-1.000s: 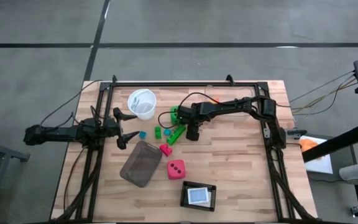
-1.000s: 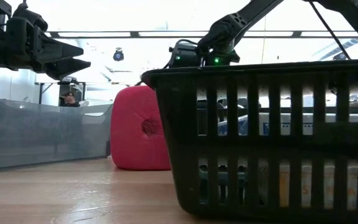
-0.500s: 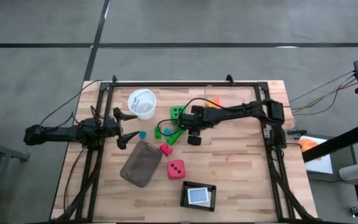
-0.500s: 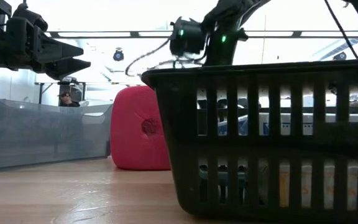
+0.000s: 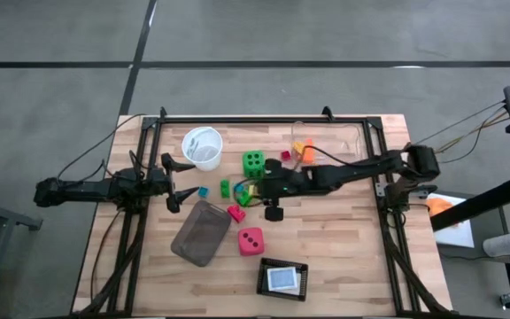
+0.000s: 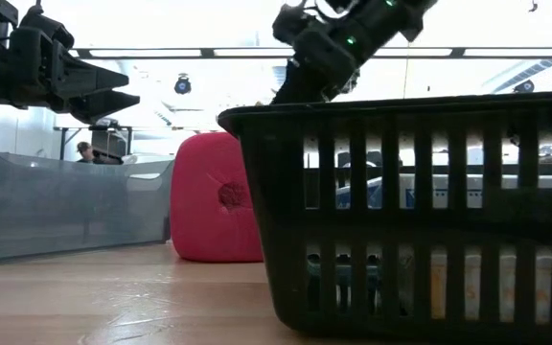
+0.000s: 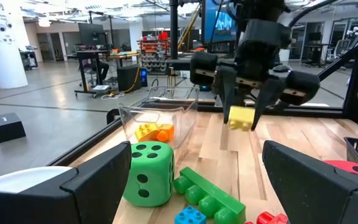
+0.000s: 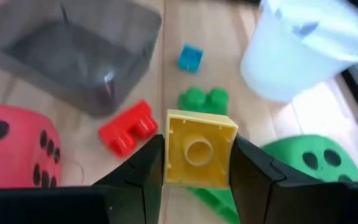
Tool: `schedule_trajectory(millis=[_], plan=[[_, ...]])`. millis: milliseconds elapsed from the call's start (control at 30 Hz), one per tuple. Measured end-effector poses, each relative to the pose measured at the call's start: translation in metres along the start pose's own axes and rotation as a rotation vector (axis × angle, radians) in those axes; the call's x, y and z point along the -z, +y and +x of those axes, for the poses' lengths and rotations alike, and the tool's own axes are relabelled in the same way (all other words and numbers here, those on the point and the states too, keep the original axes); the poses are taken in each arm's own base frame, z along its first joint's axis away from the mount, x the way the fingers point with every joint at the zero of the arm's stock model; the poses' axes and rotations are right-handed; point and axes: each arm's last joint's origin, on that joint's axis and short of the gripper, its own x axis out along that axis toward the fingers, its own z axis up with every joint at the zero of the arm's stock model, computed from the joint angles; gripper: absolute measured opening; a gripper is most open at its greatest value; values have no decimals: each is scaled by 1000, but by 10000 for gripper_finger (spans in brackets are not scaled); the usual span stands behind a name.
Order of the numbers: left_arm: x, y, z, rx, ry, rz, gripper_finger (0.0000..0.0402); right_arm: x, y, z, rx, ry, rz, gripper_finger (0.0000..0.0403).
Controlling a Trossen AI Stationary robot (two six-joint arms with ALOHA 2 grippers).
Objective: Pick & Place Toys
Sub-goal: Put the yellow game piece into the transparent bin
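Note:
My right gripper (image 5: 257, 189) is shut on a yellow brick (image 8: 196, 149), which hangs above the loose toys in the table's middle. Below it lie a red brick (image 8: 128, 127), a small green brick (image 8: 202, 99), a blue brick (image 8: 190, 57) and a long green brick (image 7: 207, 193). The green die (image 5: 253, 162) stands just beyond them. The pink die (image 5: 251, 240) stands nearer the front. My left gripper (image 5: 173, 182) is open and empty at the left, its fingers pointing at the toys. My right gripper pinches the yellow brick by two opposite sides (image 8: 168, 152) between its two fingers (image 8: 145, 171). The fingers point down from above, and the brick sits at their free ends (image 7: 241, 117). The brick hangs clear of the table, its hollow underside toward the wrist camera.
A clear box (image 5: 326, 142) at the back holds orange and yellow bricks (image 5: 301, 149). A white cup (image 5: 202, 146) stands at the back left. A grey tray (image 5: 200, 232) lies left of the pink die, and a black basket (image 5: 282, 279) stands at the front edge.
My right gripper has risen and drifted a little toward the table's near-left. The arm has swung off the green die, which now shows whole.

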Motion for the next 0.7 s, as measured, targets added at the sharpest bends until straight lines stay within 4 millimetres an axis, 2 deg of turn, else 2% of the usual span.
schedule_trajectory(millis=[133, 300, 600, 700], plan=[[0, 0, 0, 0, 0, 0, 362, 18, 0, -12, -7, -136, 14, 139], [0, 0, 0, 0, 0, 0, 362, 43, -15, -32, 55, -168, 50, 139], [0, 0, 0, 0, -3, -1, 362, 71, -59, -84, 379, -215, 195, 139], [0, 0, 0, 0, -4, -2, 362, 82, -75, -97, 504, -183, 264, 139]])
